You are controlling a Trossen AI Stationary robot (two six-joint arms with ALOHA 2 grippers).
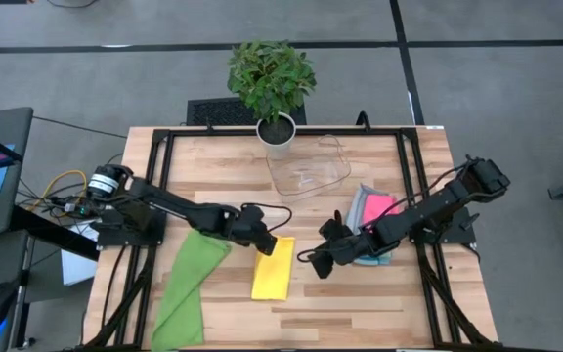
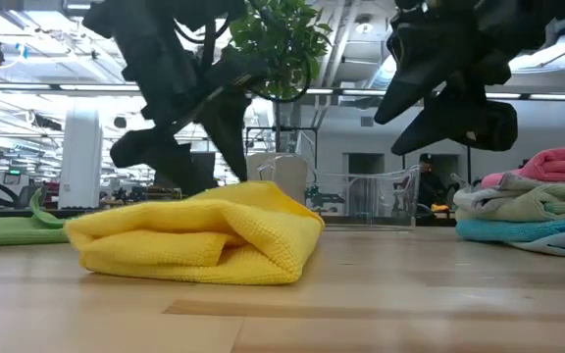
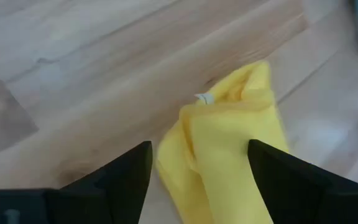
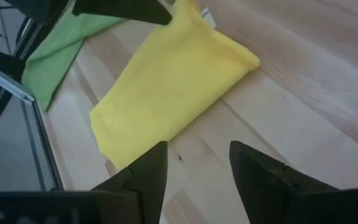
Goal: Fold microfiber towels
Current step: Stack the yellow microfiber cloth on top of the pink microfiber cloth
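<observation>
A yellow microfiber towel [image 1: 273, 272] lies folded in a narrow strip on the middle of the wooden table [image 1: 360, 313]. My left gripper [image 1: 270, 244] hangs open just over the strip's far end, and in the left wrist view its fingers [image 3: 129, 168] stand on either side of that end [image 3: 229, 143]. My right gripper [image 1: 321, 262] is open and empty to the right of the strip, above bare wood [image 4: 197, 149]. A green towel [image 1: 189, 284] lies spread out to the left. More towels, pink, grey and teal, are stacked [image 1: 374, 213] at the right.
A clear plastic tray [image 1: 308, 168] and a potted plant [image 1: 274, 88] stand at the table's far middle. Black frame rails [image 1: 154, 196] run along both sides of the table. Bare wood shows along the near edge and between the yellow strip and the stack.
</observation>
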